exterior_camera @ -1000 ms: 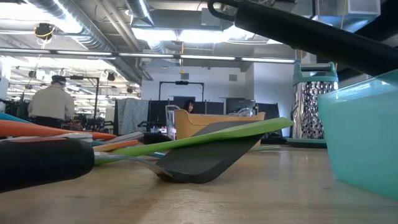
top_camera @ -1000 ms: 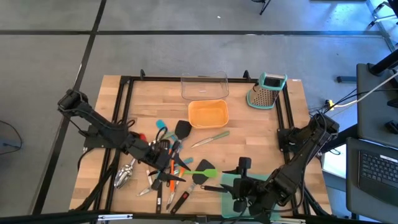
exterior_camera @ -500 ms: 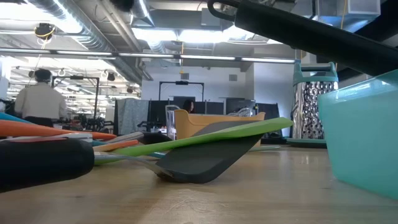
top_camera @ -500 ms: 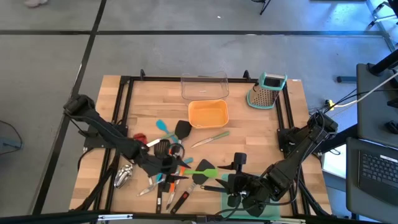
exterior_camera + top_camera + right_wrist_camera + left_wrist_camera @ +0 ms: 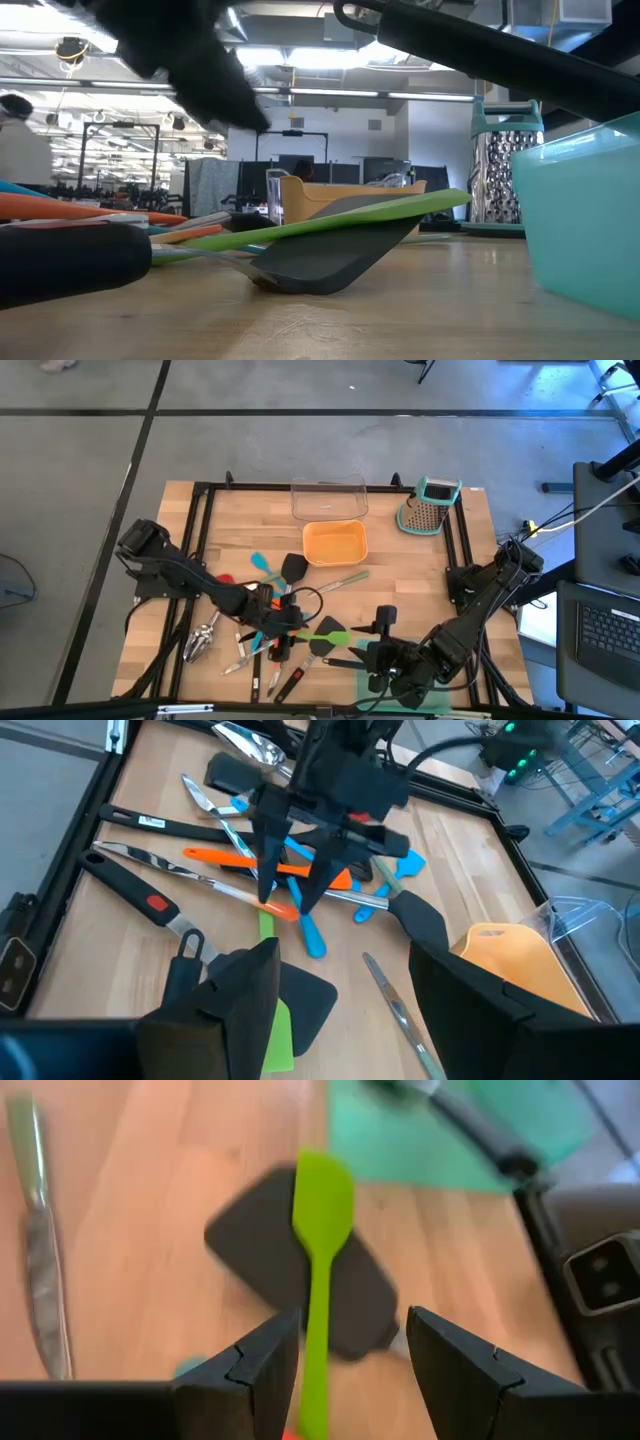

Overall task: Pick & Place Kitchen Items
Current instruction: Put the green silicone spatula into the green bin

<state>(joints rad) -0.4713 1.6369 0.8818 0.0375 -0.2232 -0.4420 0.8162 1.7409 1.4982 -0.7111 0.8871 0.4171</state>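
Lay mostly at lower centre of the high view: a heap of kitchen items [image 5: 268, 635], with the green spatula [image 5: 325, 631] stretched rightward out of it across a black spatula [image 5: 322, 648]. Hovered right over that heap, the left gripper [image 5: 283, 628], fingers parted and closed on nothing; in the left wrist view showed the green handle running up between the two dark fingers [image 5: 262, 1365], green blade on top of the black one, a steel knife [image 5: 40, 1270] at the frame's left edge. Reached in from the left edge of the high view, the left arm, stretched low and diagonally down toward centre. Seen from the right wrist view, stood nose-down above the orange tool [image 5: 262, 868], blue pieces and steel utensils. Waited at lower right of the high view, the right gripper [image 5: 383, 655], spread wide and empty, just beside the teal tray [image 5: 436, 700], arm folded back toward the right edge. Stood apart at upper centre: orange tray [image 5: 335, 542], clear tray [image 5: 328, 497], and grater [image 5: 430, 506] upper right.
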